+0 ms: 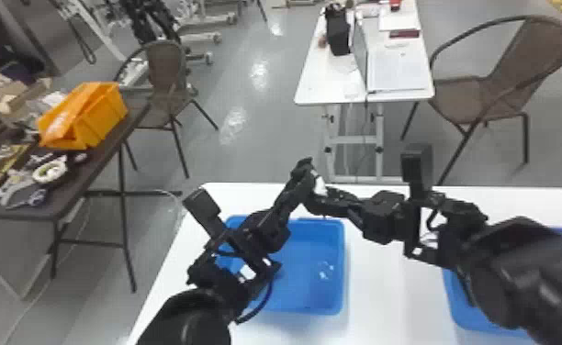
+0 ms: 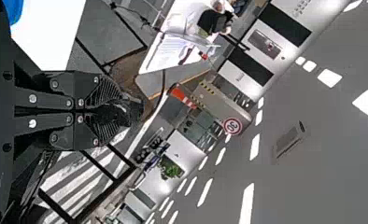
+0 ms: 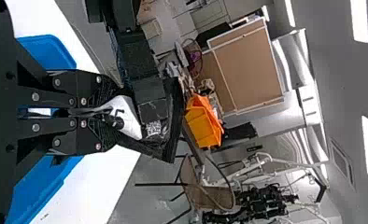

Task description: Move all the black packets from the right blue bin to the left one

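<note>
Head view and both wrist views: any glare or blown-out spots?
Head view: glare patches on the gray floor; small bright specks in the left blue bin, reflections or something clear, can't tell. Left wrist view: white tabletop near blown out, ceiling lights burn white. Right wrist view: ceiling lights burn white too, tabletop nearly featureless.

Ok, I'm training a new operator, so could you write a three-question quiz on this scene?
1. True or false: the left gripper and the right gripper are close together.

2. What stands on the dark side table?
a) a blue bin
b) an orange bin
c) a laptop

3. Fill the gap: the part of the held item showing at the right gripper's fingertips is mostly ____ in colour.

Key: 1 true; 2 b; 3 white.
</note>
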